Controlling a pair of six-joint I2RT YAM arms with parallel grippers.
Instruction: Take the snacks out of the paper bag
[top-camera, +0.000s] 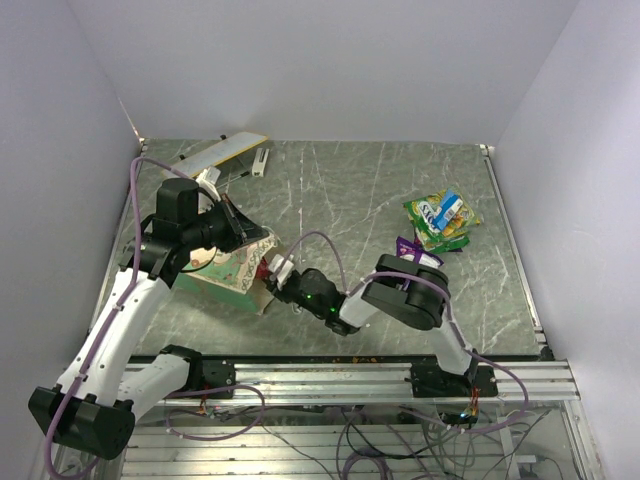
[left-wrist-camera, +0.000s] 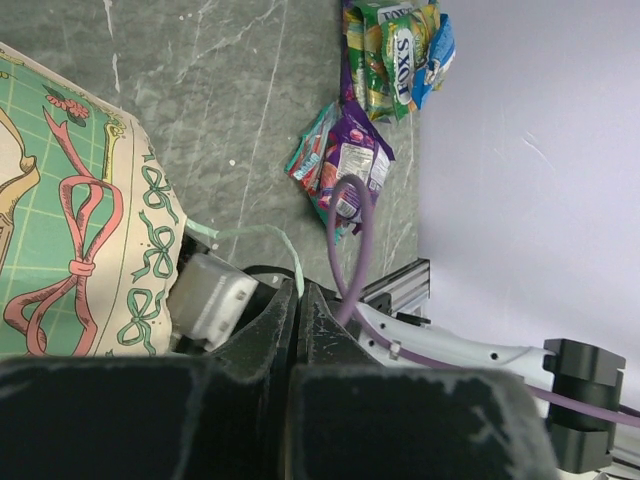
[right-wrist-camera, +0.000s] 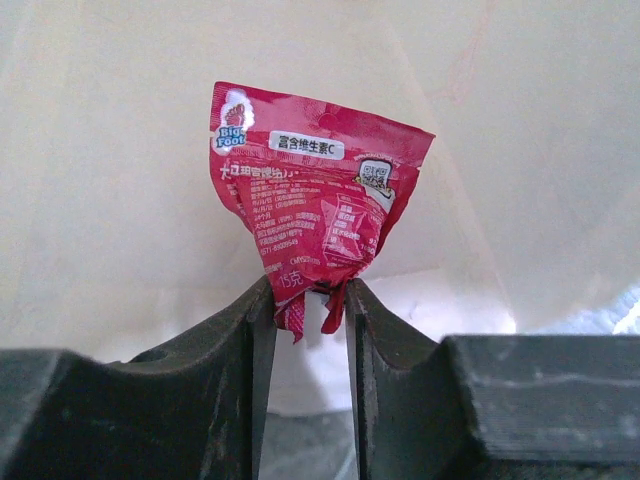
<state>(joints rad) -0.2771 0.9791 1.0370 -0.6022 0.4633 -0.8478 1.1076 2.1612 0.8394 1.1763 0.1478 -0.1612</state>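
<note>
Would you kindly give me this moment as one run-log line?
left gripper: shut on bag | right gripper: pinching red packet inside bag | out on table: snack pile, purple packet

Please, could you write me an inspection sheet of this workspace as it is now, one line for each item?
Surface: grey table with white veins.
Job's things: paper bag at left, mouth toward the right arm; red packet inside it; green packets and purple packet out, at right.
Clutter: white and yellow card at the far left corner.
Grippers: left tool shut on the bag's string handle; right tool inside the bag, shut on the red packet's lower corner.
Cables: purple cable loops over the right arm; loose wires below the rail.
Surroundings: white walls on three sides.
</note>
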